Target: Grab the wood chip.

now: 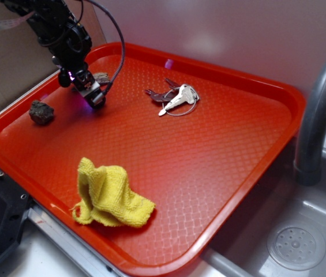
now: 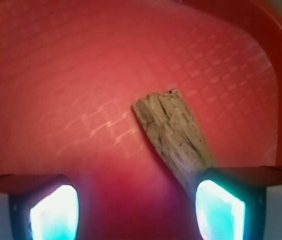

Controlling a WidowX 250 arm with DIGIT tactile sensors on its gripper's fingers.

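The wood chip is a flat grey-brown sliver lying on the red tray, running diagonally toward the right finger, which covers its near end. In the exterior view the wood chip peeks out just behind the arm at the tray's far left. My gripper is open, jaws wide apart, with only bare tray between them; the chip sits off to the right side of the gap. From outside, the gripper hangs low over the tray.
A dark lumpy rock lies near the tray's left rim. A bunch of keys rests at the far middle. A crumpled yellow cloth sits at the front. A sink and grey faucet stand to the right.
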